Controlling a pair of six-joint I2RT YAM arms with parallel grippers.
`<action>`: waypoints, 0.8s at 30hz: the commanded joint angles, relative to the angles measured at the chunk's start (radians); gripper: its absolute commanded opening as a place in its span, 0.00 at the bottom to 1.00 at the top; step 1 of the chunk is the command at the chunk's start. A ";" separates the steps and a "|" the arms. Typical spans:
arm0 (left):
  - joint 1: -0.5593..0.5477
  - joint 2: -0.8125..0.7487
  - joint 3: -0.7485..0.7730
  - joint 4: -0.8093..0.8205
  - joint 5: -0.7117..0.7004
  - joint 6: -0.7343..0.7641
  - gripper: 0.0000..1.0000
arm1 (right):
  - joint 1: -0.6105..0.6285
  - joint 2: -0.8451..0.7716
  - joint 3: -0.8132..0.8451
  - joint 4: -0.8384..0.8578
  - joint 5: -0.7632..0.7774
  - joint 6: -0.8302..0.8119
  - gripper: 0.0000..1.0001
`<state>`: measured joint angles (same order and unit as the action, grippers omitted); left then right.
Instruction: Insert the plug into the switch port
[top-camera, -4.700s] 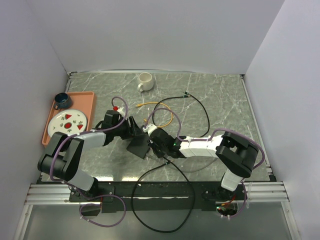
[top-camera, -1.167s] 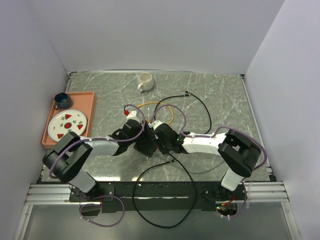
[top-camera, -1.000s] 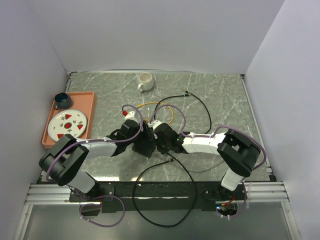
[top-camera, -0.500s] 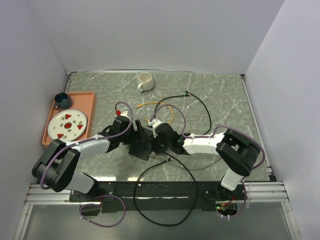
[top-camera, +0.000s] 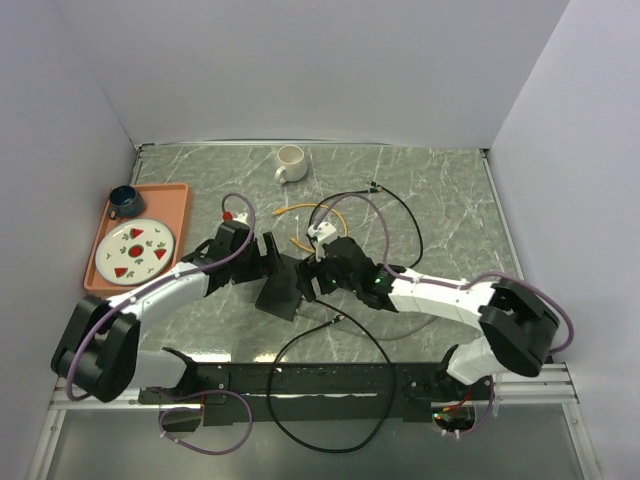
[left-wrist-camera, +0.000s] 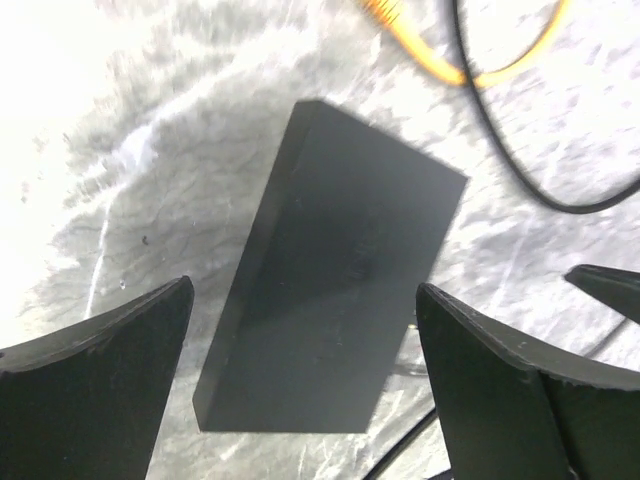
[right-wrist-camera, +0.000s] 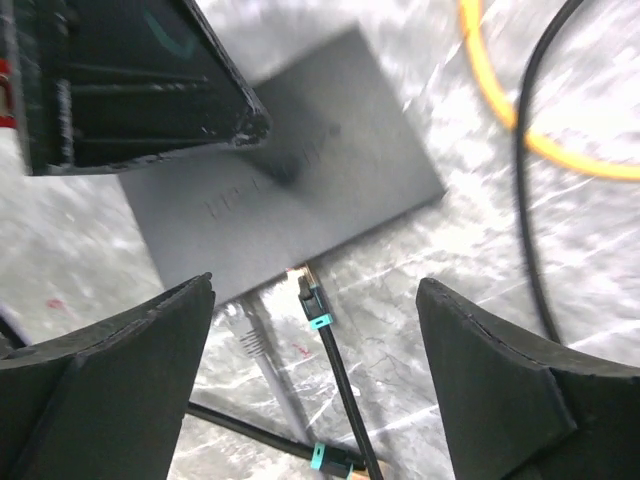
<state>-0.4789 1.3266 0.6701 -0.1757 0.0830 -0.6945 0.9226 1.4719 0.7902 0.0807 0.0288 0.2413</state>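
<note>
The switch port sits in an edge of the flat black box (right-wrist-camera: 290, 190). The opening itself cannot be made out. The box lies flat near the middle of the worktop (top-camera: 440, 200), somewhat toward the near edge and left of centre.

The plug (right-wrist-camera: 308, 292), on a black cable (right-wrist-camera: 340, 390) with a teal collar, points its tip at the box's right-hand long edge and appears to touch it. The pictures do not show whether it is seated or only resting against the edge.

The right gripper (right-wrist-camera: 315, 283) hangs directly over the plug, jaws spread wide and holding nothing. The left gripper (left-wrist-camera: 302, 290) hangs over the box, likewise released, with one finger to each side of the box. A yellow cable (right-wrist-camera: 500, 110) lies beyond the box's far edge, apart from it.

The step in hand is judged to be the insertion itself, at or just short of seating. The next move calls for:
- The left gripper to draw back from the box.
- The right gripper to move away from the plug.
</note>
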 joint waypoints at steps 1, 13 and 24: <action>0.006 -0.085 0.077 -0.059 -0.057 0.046 0.99 | -0.007 -0.110 0.004 -0.010 0.080 -0.010 0.94; 0.020 -0.078 0.198 -0.100 -0.063 0.104 0.99 | -0.113 -0.220 0.006 -0.050 0.083 0.006 0.98; 0.022 -0.038 0.195 -0.076 -0.003 0.098 0.99 | -0.151 0.089 0.199 -0.100 0.137 -0.060 0.82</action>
<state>-0.4614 1.2903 0.8417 -0.2687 0.0509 -0.6090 0.7753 1.4849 0.8902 -0.0044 0.1169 0.2176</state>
